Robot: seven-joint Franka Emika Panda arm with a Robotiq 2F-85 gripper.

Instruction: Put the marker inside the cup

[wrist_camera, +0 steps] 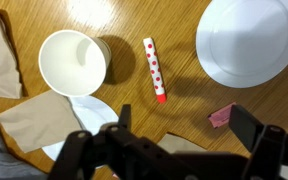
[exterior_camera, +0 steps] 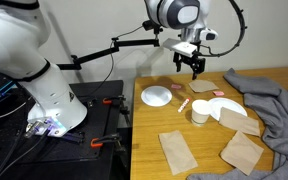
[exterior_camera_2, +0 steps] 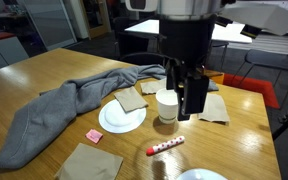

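— On the brown wooden table (wrist_camera: pixel 129 20), between the small cream round cup (wrist_camera: pixel 72 62) and the shallow white round bowl (wrist_camera: pixel 249 40): the short thin pale marker (wrist_camera: pixel 154 68) with red dots and a red end. Flat on its side, touching neither.

— And the black two-finger gripper (wrist_camera: pixel 179 150)?

— Up above the table, wide open, nothing in it.

— How to grab well?

— Come straight down. Put one finger on each long side of the marker, near the middle. Squeeze gently: smooth, round and hard, so likely to roll or slip.

— Then?

— Lift, go over the cup, tip the red end down, let go low. Light-looking cup, smooth stiff wall, open top, maybe easy to knock over. Keep clear of the soft, crumpled grey cloth (exterior_camera_2: pixel 54 105).
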